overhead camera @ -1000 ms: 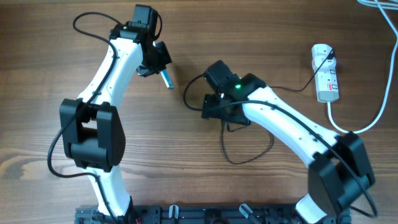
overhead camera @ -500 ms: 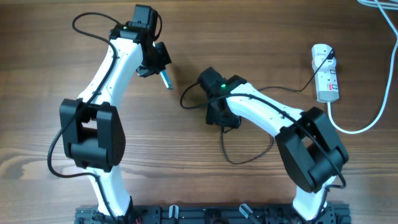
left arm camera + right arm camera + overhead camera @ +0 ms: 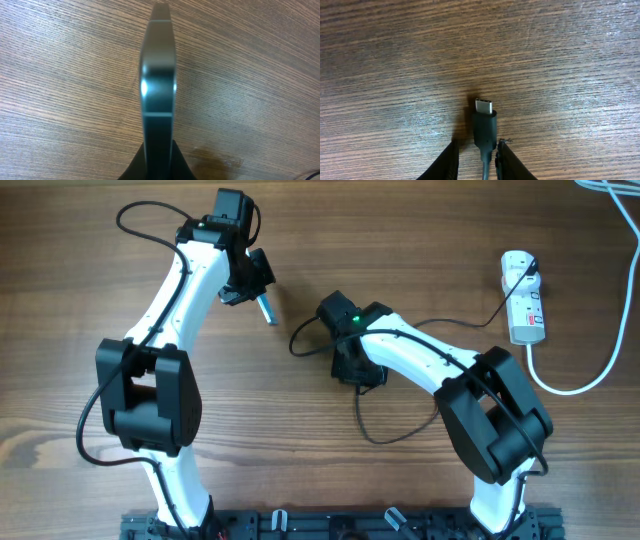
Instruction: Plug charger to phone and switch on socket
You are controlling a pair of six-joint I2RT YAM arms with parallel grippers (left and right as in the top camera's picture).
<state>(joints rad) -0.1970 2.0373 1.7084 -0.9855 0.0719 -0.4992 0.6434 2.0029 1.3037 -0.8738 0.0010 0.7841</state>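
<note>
- We see the charger [image 3: 484, 125] between the fingers of the right claw [image 3: 476, 152], which is still closing on the black cable just behind its USB-C tip; the tip points away from the fingers [image 3: 445, 162], close over the wooden surface [image 3: 380, 60].
- From there the cable loops across the middle of the surface and runs toward the socket [image 3: 525, 300].
- The phone [image 3: 159, 85] is gripped edge-on by the left claw [image 3: 250, 283], tight on its lower end; we cannot see its screen.
- Phone and charger tip are apart.
- The socket lies at the far right, well apart from both claws, with a black plug [image 3: 530, 272] and a white cord [image 3: 580, 385].
</note>
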